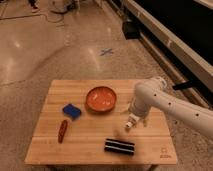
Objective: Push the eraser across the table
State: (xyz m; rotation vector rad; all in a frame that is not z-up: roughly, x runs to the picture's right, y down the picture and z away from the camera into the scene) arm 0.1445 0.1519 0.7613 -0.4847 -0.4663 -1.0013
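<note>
The eraser [119, 146], a long black block with thin white stripes, lies flat near the front edge of the light wooden table [95, 137], right of centre. My gripper [130, 123] hangs from the white arm that comes in from the right and points down over the table. It is just above and to the right of the eraser, a short gap away, not touching it.
An orange bowl [101, 98] stands at the table's back centre, left of the arm. A blue squarish block [72, 110] and a reddish-brown oblong object [62, 130] lie on the left half. A small logo mark [164, 154] is at the front right corner.
</note>
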